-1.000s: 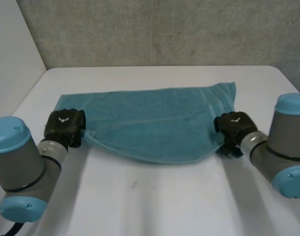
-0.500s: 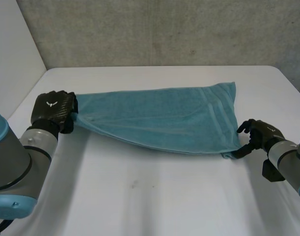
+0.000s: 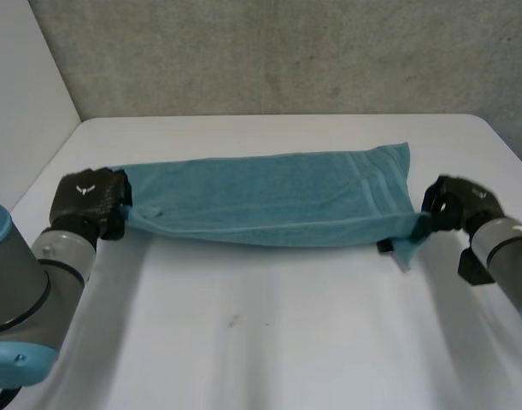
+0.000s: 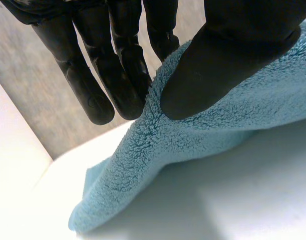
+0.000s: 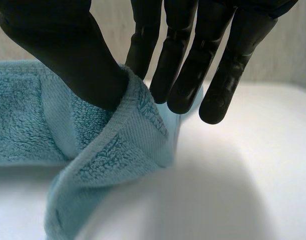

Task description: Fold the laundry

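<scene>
Blue towel [image 3: 269, 201] stretched over white table [image 3: 269, 342], left hand [image 3: 91, 202] and right hand [image 3: 453, 203] fingers pinching opposite ends

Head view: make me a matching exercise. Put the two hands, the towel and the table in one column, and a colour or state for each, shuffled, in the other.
Things:
1. left hand
2. right hand
3. towel
4. table

Colours or states:
A. white
B. teal, spanning from hand to hand
C. pinches the towel's banded end
D. pinches the towel's plain end

Pairs: 1-D, 2-C, 3-B, 4-A
</scene>
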